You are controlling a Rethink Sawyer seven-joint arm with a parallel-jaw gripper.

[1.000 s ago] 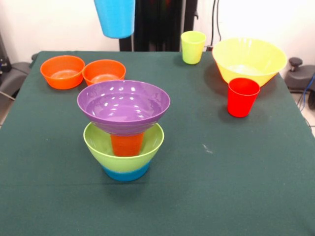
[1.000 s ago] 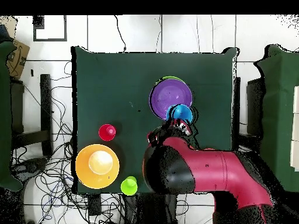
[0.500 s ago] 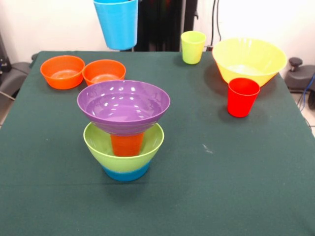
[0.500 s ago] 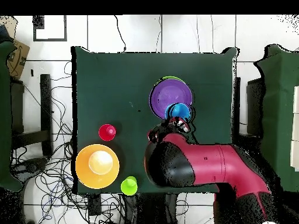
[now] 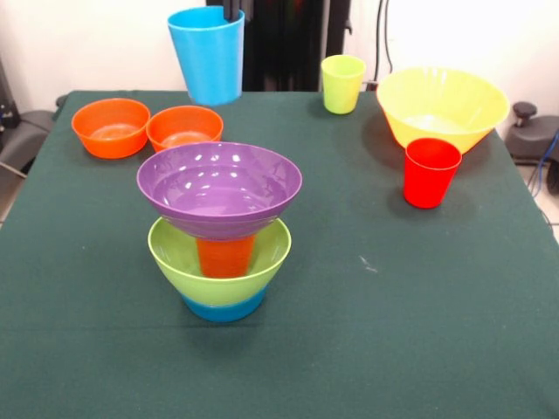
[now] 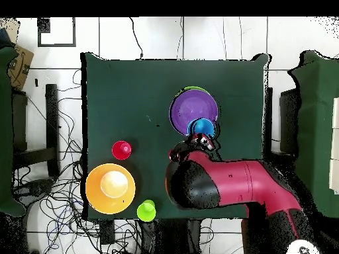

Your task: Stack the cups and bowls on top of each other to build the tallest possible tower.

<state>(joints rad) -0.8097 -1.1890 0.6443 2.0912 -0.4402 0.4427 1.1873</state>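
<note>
Green-clothed bench (image 5: pixel 419 332). End effector (image 5: pixel 231 10) pinches light blue cup (image 5: pixel 208 56) by its rim, upright, held above far edge of purple bowl (image 5: pixel 219 188) atop tower (image 5: pixel 220 234).

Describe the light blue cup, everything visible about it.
The light blue cup is a smooth, tapered plastic tumbler, upright, mouth up, wider at the rim. It hangs in the air above the purple bowl's far edge, touching no other dish. The hand grips its rim from above. From overhead, the cup overlaps the purple bowl's edge.
</note>
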